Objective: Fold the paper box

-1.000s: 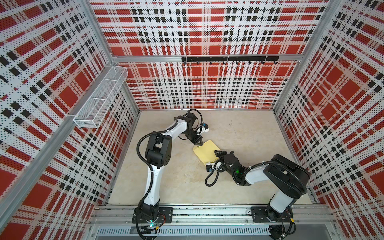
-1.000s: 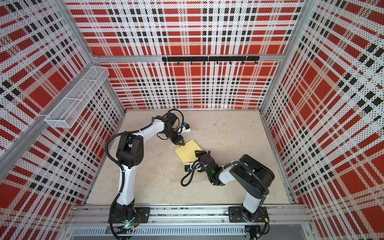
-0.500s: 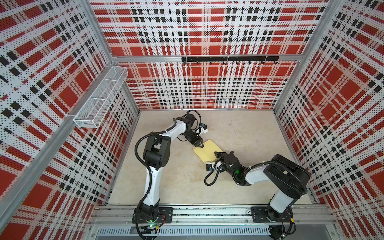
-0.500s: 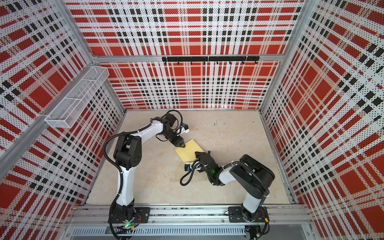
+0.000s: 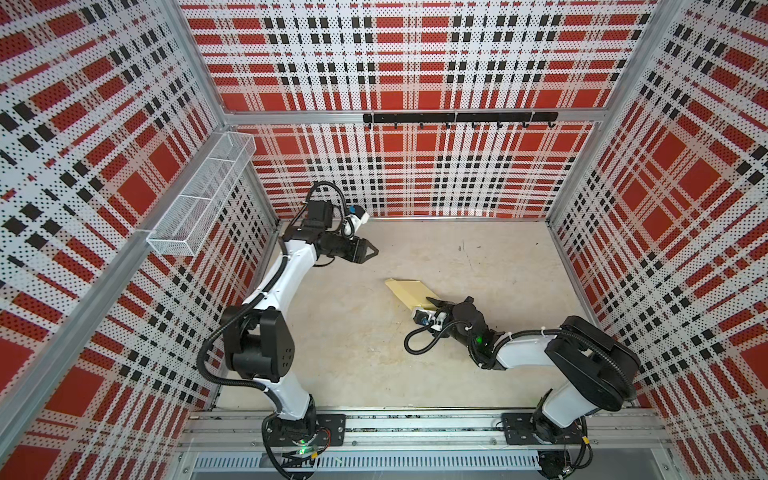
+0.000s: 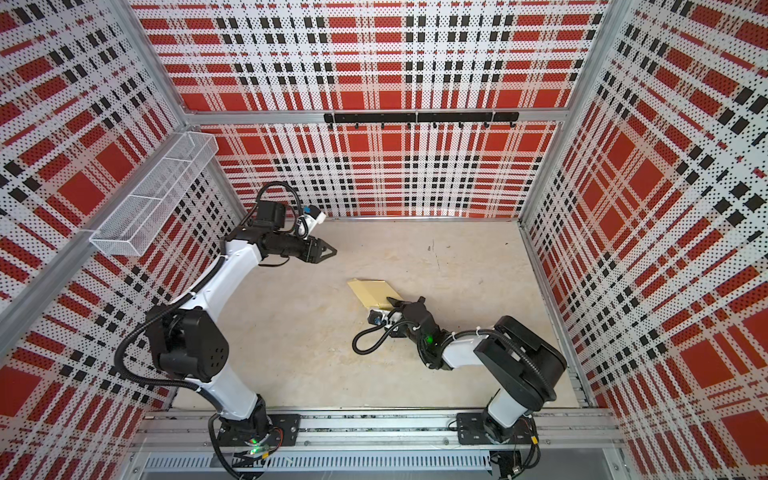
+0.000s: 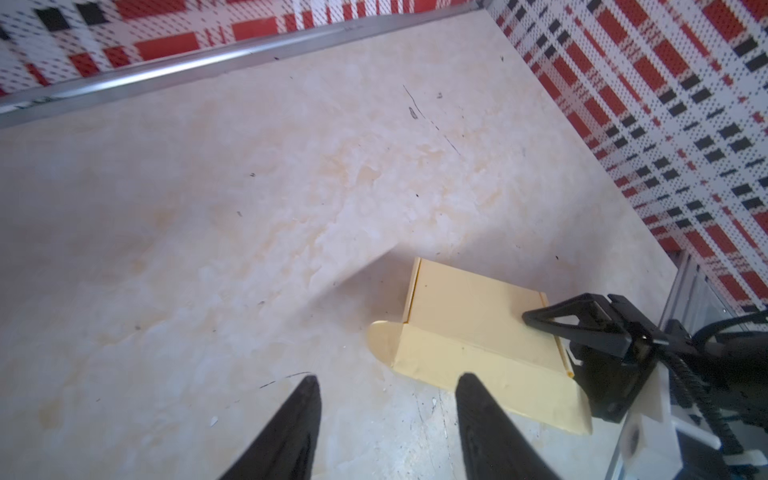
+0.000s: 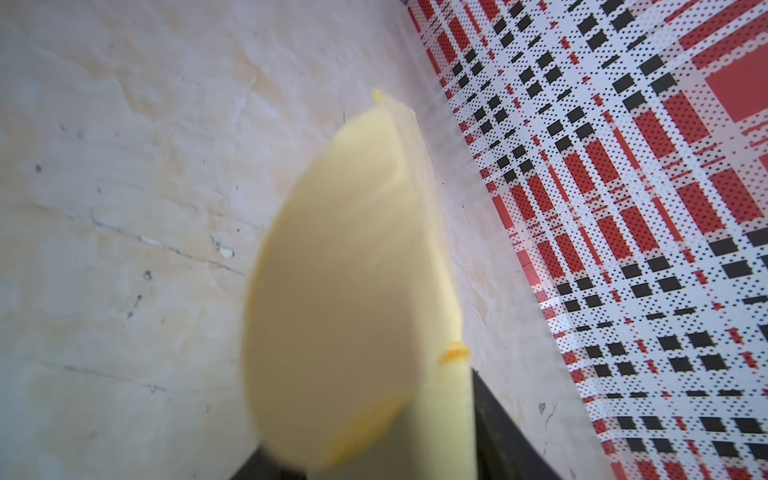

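Right gripper (image 5: 430, 304) is pinched on the paper box (image 5: 408, 291), left gripper (image 5: 371, 251) spread; flap closing is judged underway, the rounded tab (image 7: 382, 342) needing tucking.

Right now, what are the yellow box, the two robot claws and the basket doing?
paper box, folded up, held up at a tilt by the right gripper, rounded tab sticking out
left gripper, jaws open, empty, away from the box
right gripper, jaws closed on the box's end
wire basket, hanging, empty
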{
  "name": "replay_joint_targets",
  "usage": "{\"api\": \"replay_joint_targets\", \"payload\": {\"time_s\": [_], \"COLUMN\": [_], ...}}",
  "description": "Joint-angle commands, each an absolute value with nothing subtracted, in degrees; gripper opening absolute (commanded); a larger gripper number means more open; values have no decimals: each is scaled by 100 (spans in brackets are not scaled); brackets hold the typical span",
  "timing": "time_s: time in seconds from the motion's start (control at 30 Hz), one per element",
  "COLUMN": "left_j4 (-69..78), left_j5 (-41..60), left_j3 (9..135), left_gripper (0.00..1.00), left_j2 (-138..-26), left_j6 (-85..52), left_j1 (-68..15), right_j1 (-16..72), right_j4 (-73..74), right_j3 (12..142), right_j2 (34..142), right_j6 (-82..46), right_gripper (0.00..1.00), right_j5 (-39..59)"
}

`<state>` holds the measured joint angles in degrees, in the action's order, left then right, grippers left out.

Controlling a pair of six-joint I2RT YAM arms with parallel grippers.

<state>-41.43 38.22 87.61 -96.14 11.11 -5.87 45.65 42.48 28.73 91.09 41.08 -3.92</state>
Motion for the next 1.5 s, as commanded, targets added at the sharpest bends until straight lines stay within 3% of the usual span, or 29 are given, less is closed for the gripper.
{"api": "replay_joint_targets", "payload": {"time_s": [0.0, 0.3, 0.6, 1.0, 1.47], "left_j4": [-3557, -3142, -3286, -3913, -4308], "left_j5": [4046, 3999, 3902, 3593, 3392], "left_j3": [8297, 7324, 7341, 8012, 8379], "left_gripper": [58, 62, 62, 63, 63], "left_j2": [-9257, -8648, -8841, -9782, -10210], "left_j6": [765, 1317, 1636, 2094, 3362], "left_j1": [-354, -258, -389, -1020, -1331], "right_j1": [4561, 4561, 4378, 4169, 3936], "right_j4": [4812, 6444, 7364, 8133, 7868], "right_j3": [3084, 3122, 2626, 2478, 2461], "right_j2": [9036, 9852, 10296, 11103, 10951], "right_j6": [2724, 896, 193, 545, 679], "right_gripper": [52, 52, 53, 53, 53], "right_j5": [118, 667, 433, 781, 1256]}}
